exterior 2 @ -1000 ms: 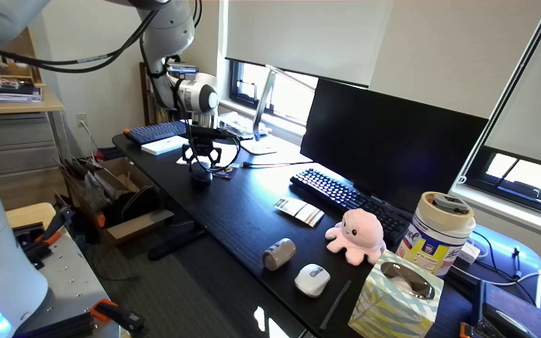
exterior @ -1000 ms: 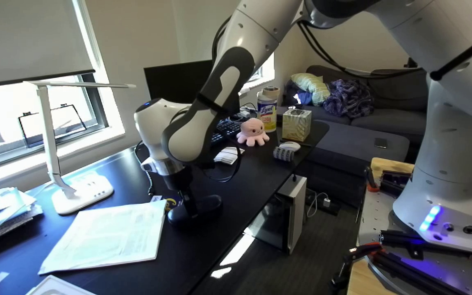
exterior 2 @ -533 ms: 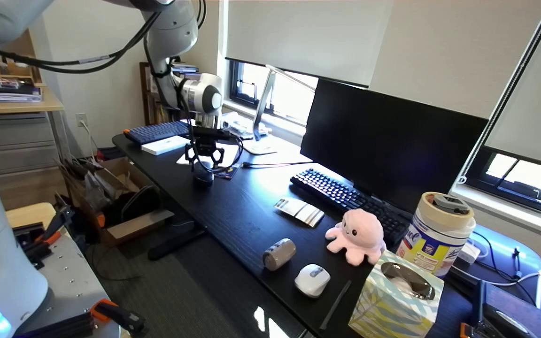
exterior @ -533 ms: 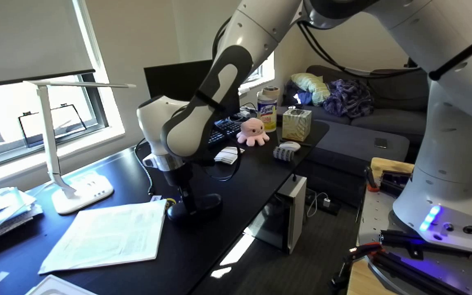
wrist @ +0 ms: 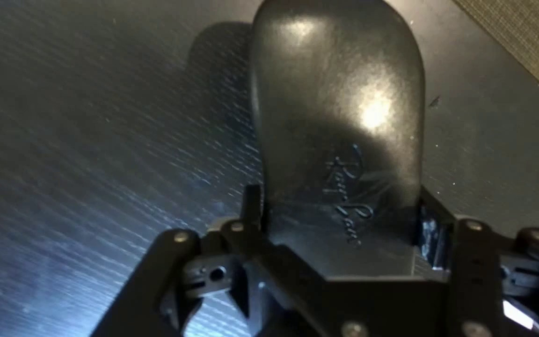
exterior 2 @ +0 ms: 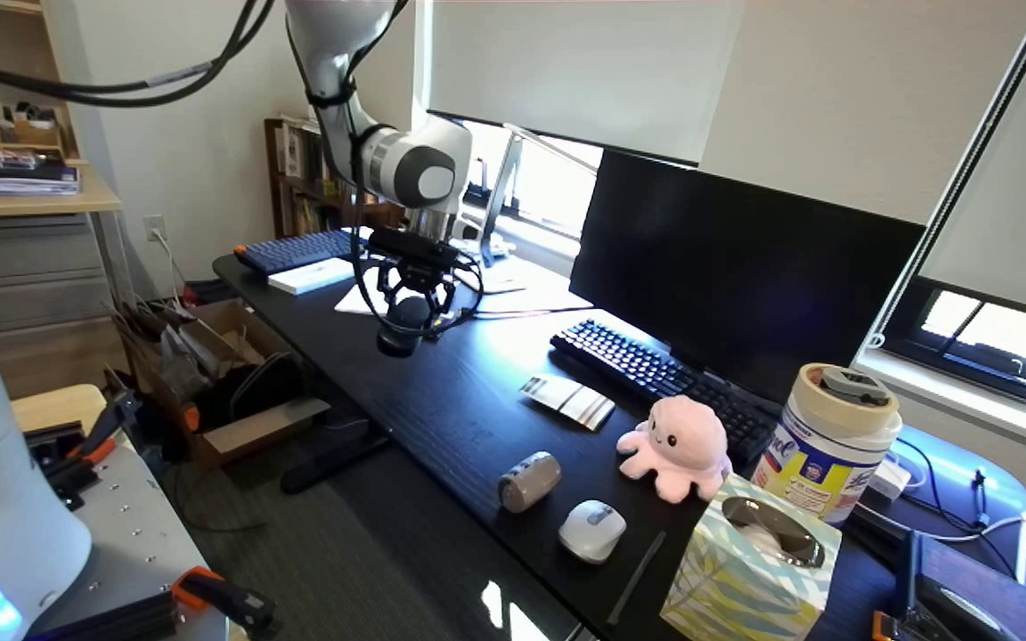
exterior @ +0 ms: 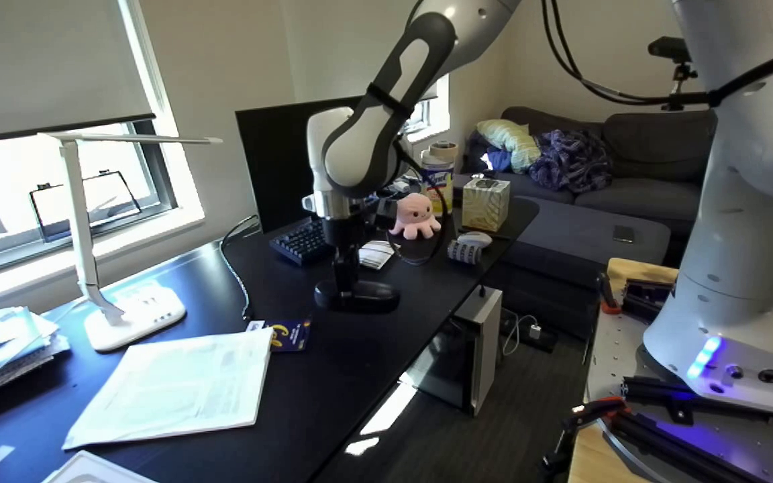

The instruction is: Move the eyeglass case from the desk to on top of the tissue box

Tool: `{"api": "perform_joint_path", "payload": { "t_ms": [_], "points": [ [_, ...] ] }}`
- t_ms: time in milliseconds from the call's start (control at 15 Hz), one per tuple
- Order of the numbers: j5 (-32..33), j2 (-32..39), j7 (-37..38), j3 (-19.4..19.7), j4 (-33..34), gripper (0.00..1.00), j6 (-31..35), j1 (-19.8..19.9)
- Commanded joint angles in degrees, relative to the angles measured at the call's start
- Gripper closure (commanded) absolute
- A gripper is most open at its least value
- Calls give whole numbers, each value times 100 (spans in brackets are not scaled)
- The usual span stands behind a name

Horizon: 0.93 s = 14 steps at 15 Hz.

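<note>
The eyeglass case (wrist: 335,140) is black and smooth with rounded ends and embossed lettering. It fills the middle of the wrist view, and its near end is hidden behind the gripper's body. My gripper (wrist: 339,210) is shut on the case, with a finger against each long side. In both exterior views the case (exterior: 376,296) (exterior 2: 399,331) hangs roughly level under the gripper (exterior: 346,282) (exterior 2: 419,298), and it appears a little above the black desk. The tissue box (exterior: 484,206) (exterior 2: 727,579), cream with a leaf pattern, stands upright at the desk's far end, well apart from the gripper.
Between case and box are striped cards (exterior 2: 568,401), a grey cylinder (exterior 2: 529,481), a white mouse (exterior 2: 592,531) and a pink plush octopus (exterior 2: 680,445). A wipes canister (exterior 2: 820,454) stands beside the box. The monitor (exterior 2: 736,276) and keyboard (exterior: 302,241) line the desk's back. Papers (exterior: 178,382) lie behind.
My gripper has lifted the eyeglass case from its place beside the papers and carried it along the desk toward the tissue box's end. The blue card beneath is uncovered.
</note>
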<state>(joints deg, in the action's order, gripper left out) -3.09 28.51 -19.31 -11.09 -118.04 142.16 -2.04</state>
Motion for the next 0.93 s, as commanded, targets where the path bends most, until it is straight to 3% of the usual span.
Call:
{"api": "perform_joint_path", "payload": {
  "t_ms": [0, 200, 467, 733, 800, 867],
  "points": [
    [-775, -1292, 114, -70, -1371, 49, 419, 470],
    [-1221, -2133, 166, 228, -2013, 49, 372, 688],
    [-847, -3234, 625, 1059, -2616, 49, 220, 829],
    [-301, -3910, 1024, 1923, -2774, 49, 37, 1275],
    [-301, -3999, 1061, 2112, -2750, 49, 45, 1385],
    [-740, -4162, 644, 2344, -2765, 49, -9, 1380]
  ]
}}
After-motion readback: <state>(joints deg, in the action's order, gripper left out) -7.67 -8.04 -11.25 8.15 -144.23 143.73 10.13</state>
